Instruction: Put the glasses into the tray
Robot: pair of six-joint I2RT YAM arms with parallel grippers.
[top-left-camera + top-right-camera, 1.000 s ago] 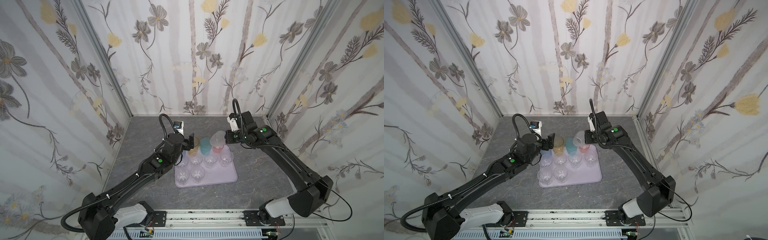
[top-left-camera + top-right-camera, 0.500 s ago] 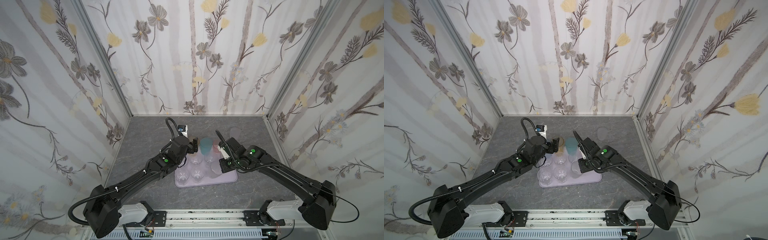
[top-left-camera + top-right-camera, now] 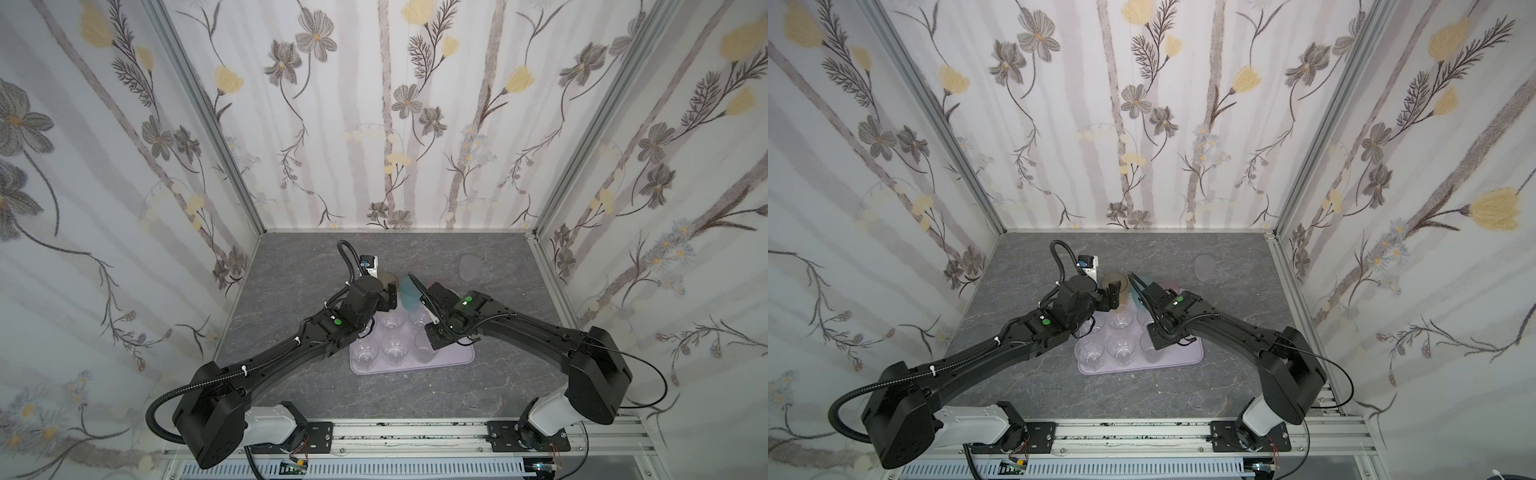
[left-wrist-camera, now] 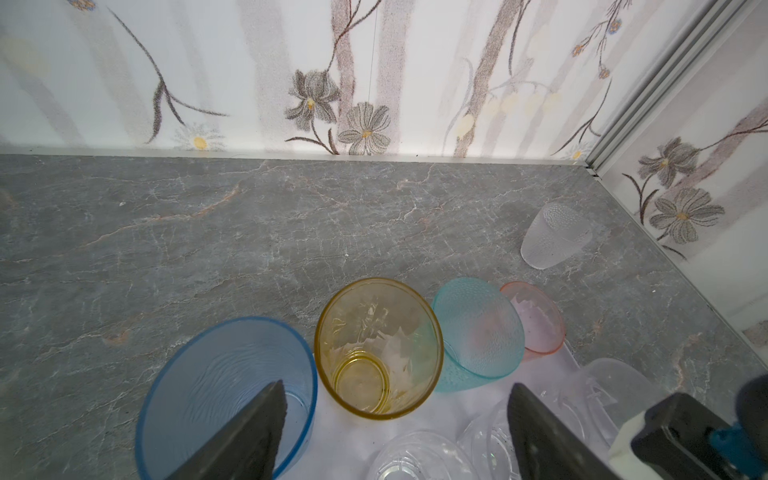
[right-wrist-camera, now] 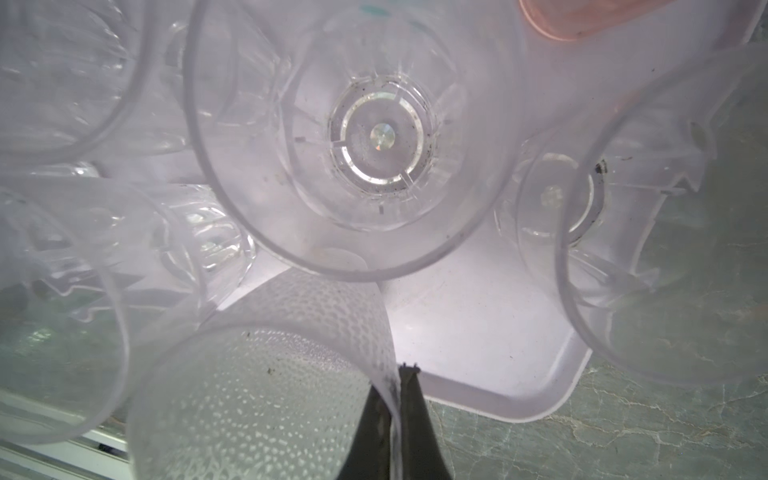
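Several glasses [image 3: 392,351] on lilac tray [image 3: 457,357]

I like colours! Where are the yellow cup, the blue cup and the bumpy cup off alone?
yellow cup [image 4: 374,324], left wrist view, inside wall.
blue cup [image 4: 216,374], left wrist view, inside wall.
bumpy cup [image 4: 555,235], left wrist view, frosted side.

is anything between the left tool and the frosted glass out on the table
Yes. In the left wrist view the tilted teal glass and the pink glass beside it stand between the open left tool and the frosted glass; the amber glass sits before the tool.
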